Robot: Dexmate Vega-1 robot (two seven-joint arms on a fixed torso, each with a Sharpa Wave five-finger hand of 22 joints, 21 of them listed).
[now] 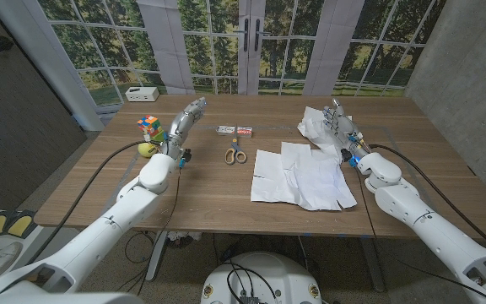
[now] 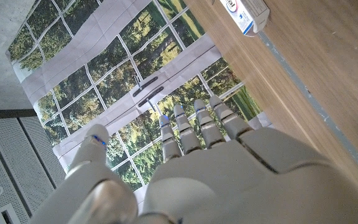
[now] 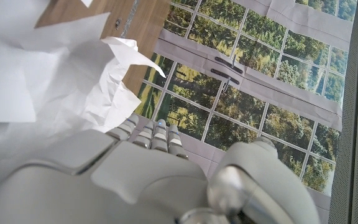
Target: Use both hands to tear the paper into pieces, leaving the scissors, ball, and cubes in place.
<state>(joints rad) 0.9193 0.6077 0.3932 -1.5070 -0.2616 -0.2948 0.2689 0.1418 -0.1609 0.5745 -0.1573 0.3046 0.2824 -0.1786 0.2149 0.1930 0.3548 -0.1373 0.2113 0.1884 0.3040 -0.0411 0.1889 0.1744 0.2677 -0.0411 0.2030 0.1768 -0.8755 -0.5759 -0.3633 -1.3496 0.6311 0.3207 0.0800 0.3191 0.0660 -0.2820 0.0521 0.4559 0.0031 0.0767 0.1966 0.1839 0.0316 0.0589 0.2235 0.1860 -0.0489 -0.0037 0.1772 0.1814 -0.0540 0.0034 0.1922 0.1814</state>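
Several torn white paper pieces [image 1: 300, 177] lie flat on the table right of centre. A crumpled white piece [image 1: 316, 127] sits behind them, also seen as a crumpled piece [image 3: 104, 81] in the right wrist view. My right hand [image 1: 342, 128] stands just beside it with fingers extended and thumb apart, gripping nothing I can see. My left hand [image 1: 186, 121] is raised over the table's left half, fingers partly bent and close together, holding nothing. The orange-handled scissors [image 1: 236, 154] lie at centre. A colour cube [image 1: 149, 127] and a yellow-green ball [image 1: 146, 149] sit at the left.
A small flat card box [image 1: 236, 131] lies behind the scissors, and shows as a box [image 2: 247, 15] ahead of my left hand [image 2: 197, 168]. A white box [image 1: 142, 93] sits at the back left. Bare wood [image 1: 201, 190] lies at the near left.
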